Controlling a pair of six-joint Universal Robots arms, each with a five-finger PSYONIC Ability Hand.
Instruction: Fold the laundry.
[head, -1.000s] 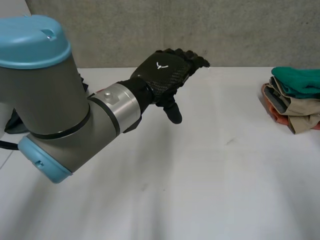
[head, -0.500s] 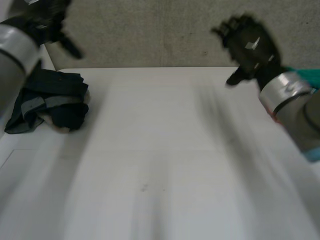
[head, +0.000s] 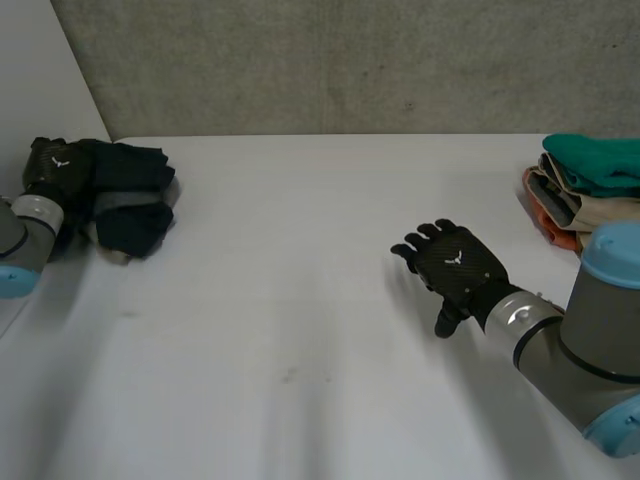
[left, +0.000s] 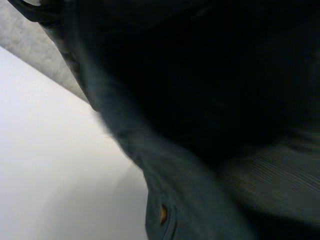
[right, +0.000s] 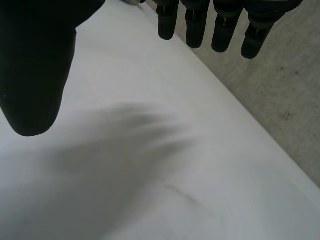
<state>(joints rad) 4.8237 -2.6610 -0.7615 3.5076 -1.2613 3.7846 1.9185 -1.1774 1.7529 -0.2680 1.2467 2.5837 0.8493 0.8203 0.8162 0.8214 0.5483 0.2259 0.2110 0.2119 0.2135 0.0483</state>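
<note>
A crumpled dark garment (head: 130, 205) lies in a heap at the table's far left. My left hand (head: 52, 168) rests on the heap's left side, back of the hand up. The left wrist view looks closely at the dark garment (left: 200, 125), where a small button (left: 161, 214) shows on a blue-grey hem. My right hand (head: 458, 268) hovers palm down over the white table (head: 300, 330), right of the middle. It is open, with straight fingers (right: 195, 25) and the thumb (right: 35, 65) spread, and it holds nothing.
A stack of folded clothes (head: 590, 195), teal on top of beige and orange, sits at the table's right edge, behind my right arm. A grey wall (head: 350, 60) runs along the table's back edge. A white panel (head: 40, 90) stands at the left.
My left arm has swung from the middle of the table to the far left, down onto the dark heap. My right hand has come in and lowered over the table's right half.
</note>
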